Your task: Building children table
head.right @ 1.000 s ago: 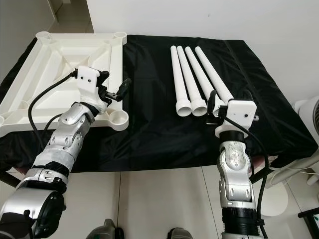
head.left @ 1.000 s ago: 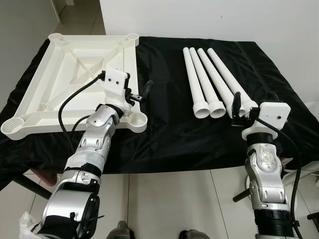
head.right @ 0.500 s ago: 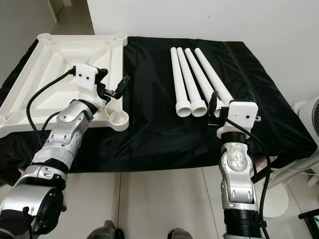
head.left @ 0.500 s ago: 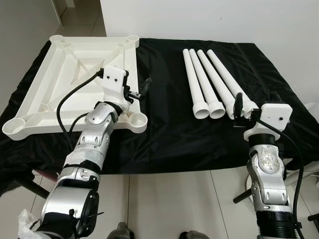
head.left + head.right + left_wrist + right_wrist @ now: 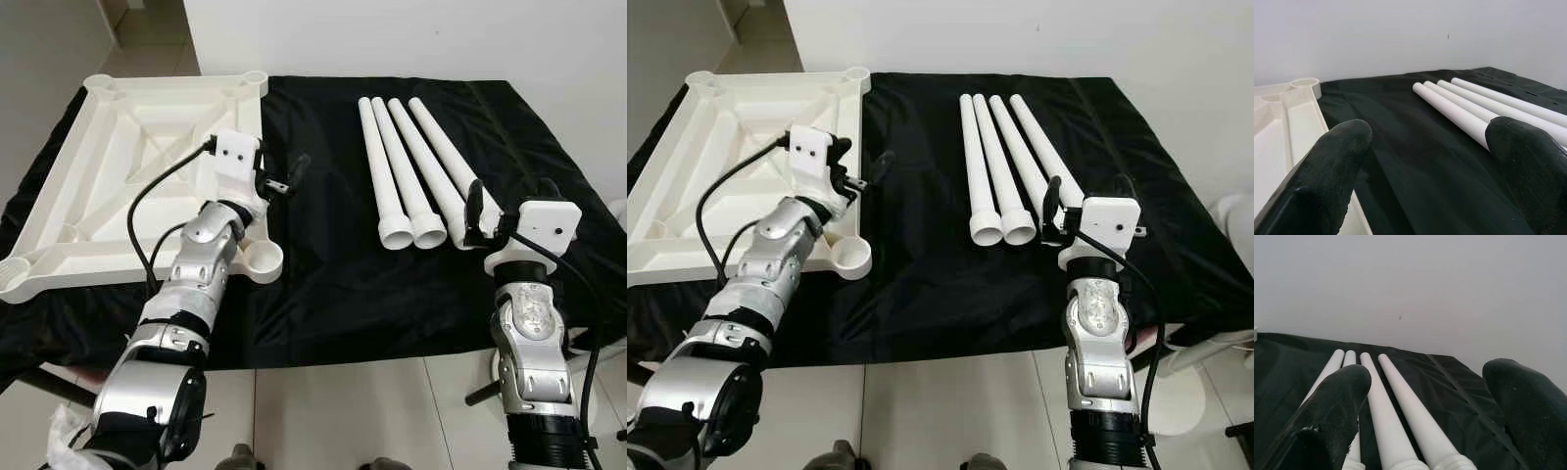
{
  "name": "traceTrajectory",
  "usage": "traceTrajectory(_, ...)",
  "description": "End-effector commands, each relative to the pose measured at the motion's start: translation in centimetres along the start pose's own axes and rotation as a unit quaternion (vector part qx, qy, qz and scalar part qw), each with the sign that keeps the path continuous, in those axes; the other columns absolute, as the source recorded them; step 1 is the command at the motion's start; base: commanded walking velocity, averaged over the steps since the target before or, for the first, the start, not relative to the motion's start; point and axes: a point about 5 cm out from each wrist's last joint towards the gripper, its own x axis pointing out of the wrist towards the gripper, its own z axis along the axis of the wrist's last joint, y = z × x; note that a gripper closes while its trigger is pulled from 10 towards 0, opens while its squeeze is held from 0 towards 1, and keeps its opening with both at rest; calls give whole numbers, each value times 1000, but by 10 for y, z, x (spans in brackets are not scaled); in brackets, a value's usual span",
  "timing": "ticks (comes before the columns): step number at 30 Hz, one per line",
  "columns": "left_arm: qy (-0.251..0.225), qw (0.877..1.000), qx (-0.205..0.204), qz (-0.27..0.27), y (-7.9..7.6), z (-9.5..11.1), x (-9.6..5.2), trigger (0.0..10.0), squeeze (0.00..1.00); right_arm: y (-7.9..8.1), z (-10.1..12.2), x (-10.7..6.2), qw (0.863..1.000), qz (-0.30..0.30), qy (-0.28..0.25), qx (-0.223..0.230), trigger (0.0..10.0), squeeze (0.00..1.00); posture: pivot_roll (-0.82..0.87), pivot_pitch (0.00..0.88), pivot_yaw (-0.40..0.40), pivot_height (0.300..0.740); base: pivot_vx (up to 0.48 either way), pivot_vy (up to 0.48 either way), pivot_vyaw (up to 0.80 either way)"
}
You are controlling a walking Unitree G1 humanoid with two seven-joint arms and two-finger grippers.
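Change since a second before: the left gripper (image 5: 282, 176) had lifted and reached further forward, only slightly, at the tabletop's right edge; the right gripper (image 5: 505, 204) had edged slightly to the right by the flared leg ends.
Left arm: stretched forward over the front right part of the upturned white tabletop (image 5: 108, 157), wrist raised, fingers (image 5: 1327, 176) spread apart and holding nothing, pointing across the black cloth (image 5: 323, 235) toward the legs.
Right arm: upright from the table's near edge, gripper at the near ends of the rightmost legs, fingers (image 5: 1332, 406) parted and empty.
Tabletop: one, underside up, on the left half of the cloth, round sockets at its corners.
Legs: four white tubes (image 5: 411, 162), side by side on the right half, flared ends toward the robot.
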Motion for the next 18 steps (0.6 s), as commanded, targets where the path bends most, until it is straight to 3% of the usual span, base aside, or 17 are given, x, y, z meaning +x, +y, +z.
traceTrajectory(1, -2, 1000, -3, 7, 1, 0, 1, 10000, 0, 0, 3, -1, 1000, 4, -5, -7, 10000, 0, -34, 0, 57, 740, 0, 0, 0)
traceTrajectory(18, -6, 1000, -2, -2, 0, 1, 4, 10000, 0, -1, 3, -1, 1000, 0, -2, -5, 10000, 0, -62, 0, 74, 740, 0, 0, 0)
